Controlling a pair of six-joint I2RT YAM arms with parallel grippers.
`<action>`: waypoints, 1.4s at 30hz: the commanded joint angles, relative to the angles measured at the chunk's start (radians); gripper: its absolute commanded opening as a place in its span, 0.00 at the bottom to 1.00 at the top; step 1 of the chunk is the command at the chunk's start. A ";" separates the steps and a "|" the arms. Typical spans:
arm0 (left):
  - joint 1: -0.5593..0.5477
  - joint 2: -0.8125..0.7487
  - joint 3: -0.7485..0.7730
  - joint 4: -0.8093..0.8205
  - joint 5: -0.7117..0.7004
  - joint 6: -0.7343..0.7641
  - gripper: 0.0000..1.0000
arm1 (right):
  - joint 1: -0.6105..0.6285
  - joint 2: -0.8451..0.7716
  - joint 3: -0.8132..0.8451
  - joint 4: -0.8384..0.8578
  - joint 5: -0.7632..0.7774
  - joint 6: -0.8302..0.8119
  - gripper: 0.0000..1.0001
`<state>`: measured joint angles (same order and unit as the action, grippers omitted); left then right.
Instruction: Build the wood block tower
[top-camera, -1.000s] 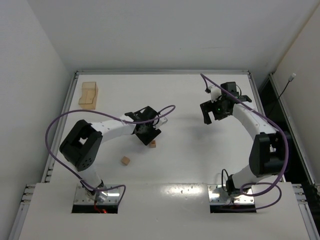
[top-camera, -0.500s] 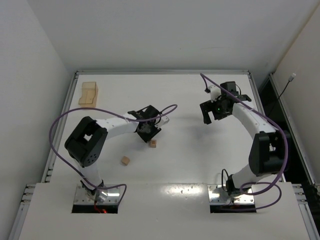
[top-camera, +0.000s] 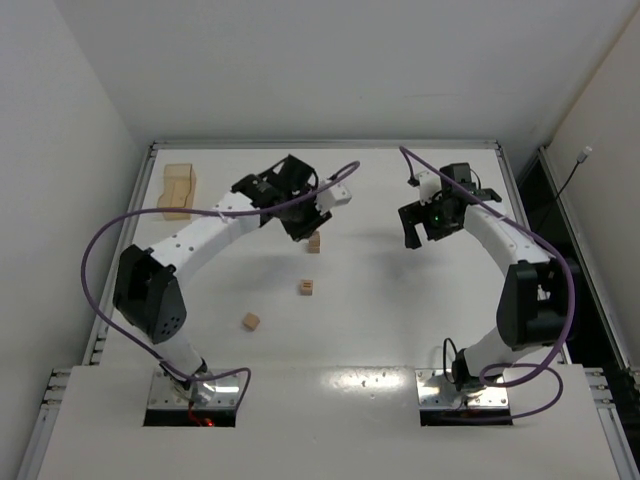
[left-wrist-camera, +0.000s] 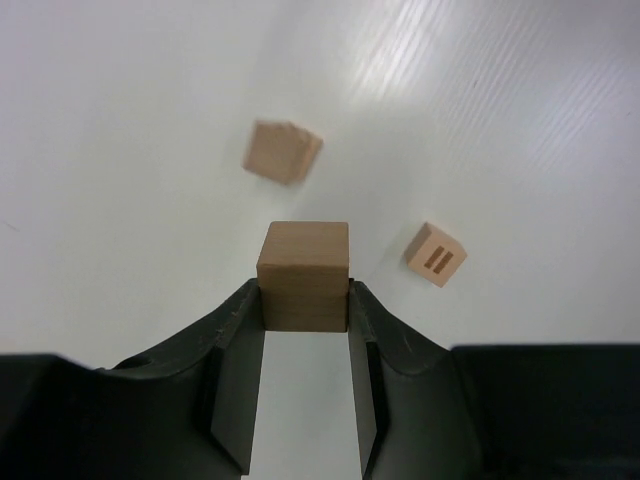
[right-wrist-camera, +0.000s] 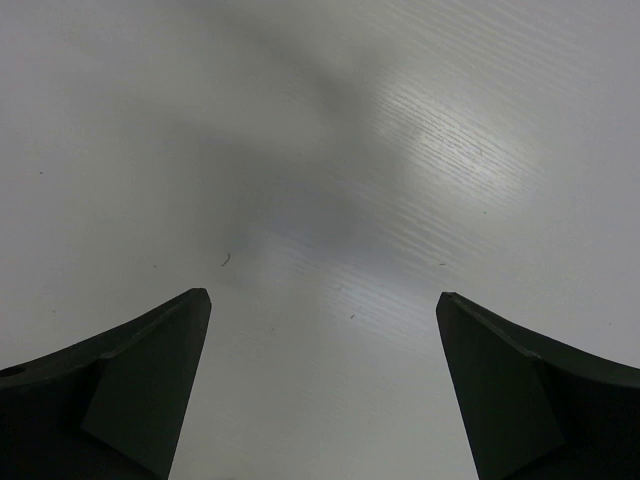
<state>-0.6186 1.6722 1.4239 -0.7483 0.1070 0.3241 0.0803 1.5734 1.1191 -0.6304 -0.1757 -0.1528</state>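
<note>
Top view first: the left gripper (top-camera: 308, 232) is out over the middle of the table (top-camera: 400, 320), clamped on the held cube (top-camera: 314, 243), which looks to be up off the surface. A second cube (top-camera: 307, 287) sits loose just nearer the bases, and a third cube (top-camera: 251, 321) lies further toward the left base, apart from it. None of the three touches another, but there's a short stack of two cubes on the table just by the left gripper. A tan box (top-camera: 179, 190) waits in the far left corner, well away from the action. Over on the other side, the right gripper (top-camera: 424, 224) hovers with its jaws spread and nothing between them.

Left wrist now: a clean grip, one cube pinched square between the two dark fingers (left-wrist-camera: 235, 345), faces flush against the pads, top edge level. Below it the short stack and one loose cube show on the white table, the stack blurred, the cube with two dark slots on its face, and both are off to the sides, not directly under the load.

Right wrist: just bare table between two wide-open fingers (right-wrist-camera: 150, 385), no cube anywhere in sight.

So my read is we're already under way with the build: one cube is in hand, and the base is already set with a cube on it. More than three cubes are in view
</note>
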 joint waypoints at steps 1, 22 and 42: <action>0.049 0.038 0.185 -0.169 0.144 0.202 0.00 | -0.005 0.011 0.048 0.017 -0.038 0.006 0.93; 0.138 0.466 0.681 -0.514 0.260 0.365 0.00 | -0.005 0.031 0.067 0.008 -0.076 -0.004 0.91; 0.091 0.538 0.707 -0.476 0.207 0.365 0.00 | -0.005 0.040 0.076 0.008 -0.067 -0.004 0.91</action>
<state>-0.5201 2.1979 2.0785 -1.2339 0.3092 0.6693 0.0803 1.6135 1.1511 -0.6365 -0.2291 -0.1535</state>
